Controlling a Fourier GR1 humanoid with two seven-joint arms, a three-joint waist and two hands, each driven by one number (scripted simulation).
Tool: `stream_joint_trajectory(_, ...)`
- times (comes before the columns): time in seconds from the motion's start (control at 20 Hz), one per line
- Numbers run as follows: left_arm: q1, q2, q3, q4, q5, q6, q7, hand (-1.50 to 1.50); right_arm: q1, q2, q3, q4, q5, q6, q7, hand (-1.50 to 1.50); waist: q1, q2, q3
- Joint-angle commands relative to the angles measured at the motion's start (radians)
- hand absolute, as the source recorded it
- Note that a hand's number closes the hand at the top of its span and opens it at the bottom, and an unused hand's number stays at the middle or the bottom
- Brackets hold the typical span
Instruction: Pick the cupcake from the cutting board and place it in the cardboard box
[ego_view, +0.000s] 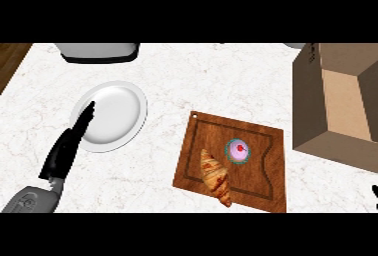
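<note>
Left hand (68, 145): fingers straight and together, holding nothing, laid out over the white plate's near-left edge, well apart from the board. I read it as resting.
Right hand (375, 190): only a black sliver at the view's right edge, below the box. I cannot tell whether it is open or closed.
Counter (207, 75): pale marble; everything below stands on it.
Cardboard box (336, 100): open top, flaps up, at the right; its near-left corner sits just beside the board's far-right corner. Risk, as I judge it: a carry that comes in low would clip that wall or a raised flap.
Cutting board (258, 170): brown wood, turned at an angle, centre-right.
White plate (118, 112): left of the board, nothing on it apart from the overlapping left hand.
Grey appliance (98, 51): at the far edge, partly cut off; I cannot name it.
Croissant (215, 176): on the board, just left of and nearer than the cupcake. Risk: fingers closing from the left could nudge it or take it by mistake.
Cupcake (238, 151): on the board, upright, pink top with a red centre, teal wrapper, not yet touched. Risk: it is small and soft-looking, so I would expect an off-centre close to tip it or squash the icing; approach from the right, the box side, looks cleaner.
</note>
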Motion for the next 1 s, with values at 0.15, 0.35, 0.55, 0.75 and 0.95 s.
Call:
stream_joint_trajectory(0.15, 0.019, -0.026, 0.003, 0.018, -0.022, -0.018, -0.032, 0.00, 0.177, 0.009, 0.101, -0.310, 0.257, -0.060, 0.314, -1.50, 0.016, 0.002, -0.001)
stream_joint_trajectory(0.35, -0.073, -0.027, 0.035, 0.072, -0.024, -0.054, 0.011, 0.00, 0.161, 0.069, 0.162, -0.376, 0.438, -0.083, 0.503, -1.50, 0.016, 0.004, 0.000)
stream_joint_trajectory(0.55, -0.064, -0.030, 0.050, 0.037, -0.031, -0.067, 0.029, 0.00, 0.158, 0.096, 0.210, -0.428, 0.596, -0.036, 0.658, -1.50, 0.020, 0.002, 0.000)
stream_joint_trajectory(0.75, 0.000, -0.072, 0.012, -0.041, -0.080, -0.034, 0.052, 0.00, 0.057, 0.184, 0.314, -0.357, 0.756, -0.012, 0.778, -1.50, 0.029, 0.001, 0.001)
stream_joint_trajectory(0.95, -0.025, -0.091, 0.054, -0.007, -0.095, -0.058, 0.040, 0.00, -0.103, 0.184, 0.261, -0.283, 0.714, 0.086, 0.860, -1.50, 0.025, 0.002, 0.002)
